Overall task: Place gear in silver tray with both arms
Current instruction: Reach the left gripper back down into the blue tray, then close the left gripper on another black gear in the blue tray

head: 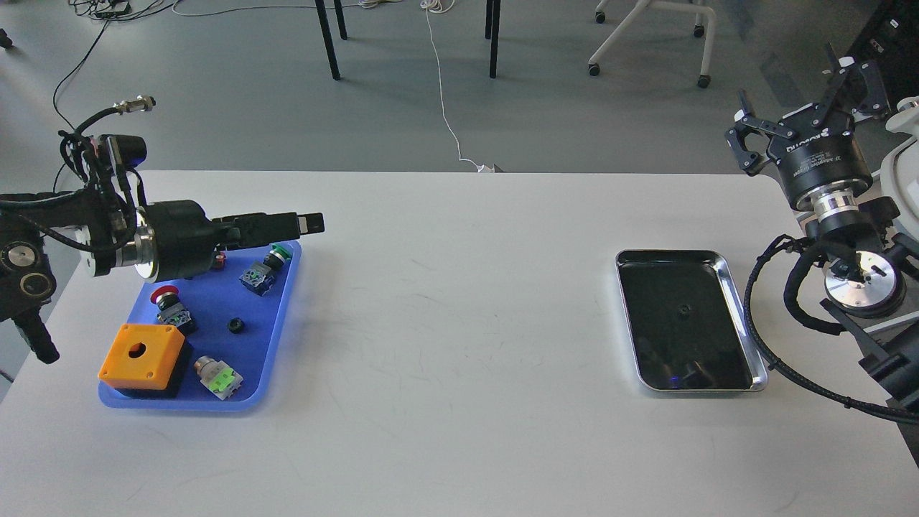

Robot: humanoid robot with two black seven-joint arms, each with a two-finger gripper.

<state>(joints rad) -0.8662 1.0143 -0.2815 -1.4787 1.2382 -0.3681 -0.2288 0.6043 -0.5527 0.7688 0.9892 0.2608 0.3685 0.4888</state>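
The silver tray point(741, 316) lies on the right of the white table, and a small dark ring-like thing point(683, 311) sits in the middle of its mirror bottom. A small black gear point(235, 325) lies in the blue tray point(280, 337) on the left. My left gripper point(309, 224) points right, well above the blue tray's far edge. It is seen side-on, so its fingers cannot be told apart. My right gripper point(800, 108) is beyond the table's right far corner, pointing up and away, with its fingers spread and empty.
The blue tray also holds an orange box point(140, 355), a red push button point(166, 301), a green push button point(267, 267) and a green-and-white part point(219, 377). My right arm's cable point(761, 345) hangs beside the silver tray. Chair and table legs stand on the floor beyond.
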